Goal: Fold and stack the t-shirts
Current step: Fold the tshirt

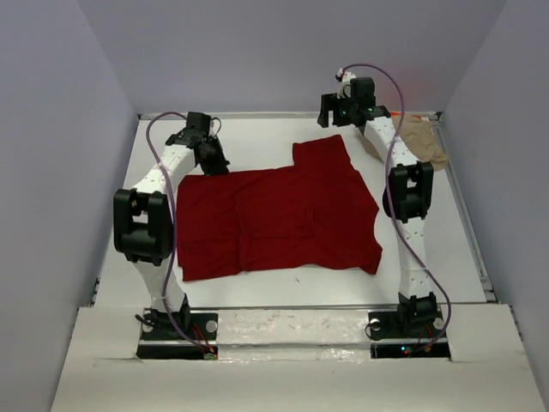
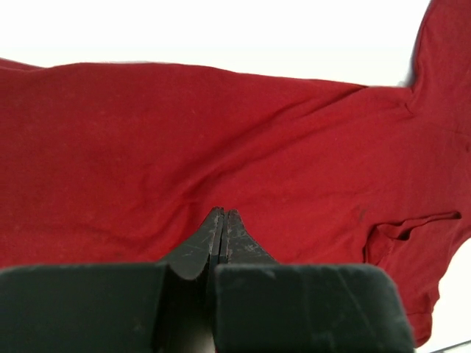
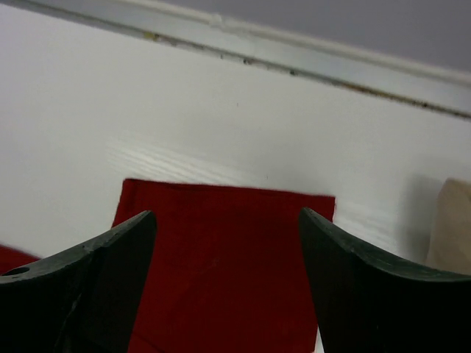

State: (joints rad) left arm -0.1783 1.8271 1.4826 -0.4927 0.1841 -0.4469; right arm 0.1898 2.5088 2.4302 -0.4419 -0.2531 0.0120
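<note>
The dark red t-shirt (image 1: 279, 219) lies spread on the worktop (image 1: 257, 142). The right end effector (image 3: 227, 215) gapes empty over its far sleeve. The left end effector (image 2: 223, 213) sits shut at its far edge. A tan t-shirt (image 1: 425, 142) crowds the far-right corner.

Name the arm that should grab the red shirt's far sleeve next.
Right. The right gripper hangs open over the end of the sleeve; the left gripper is shut, at the far edge of the dark red t-shirt.
</note>
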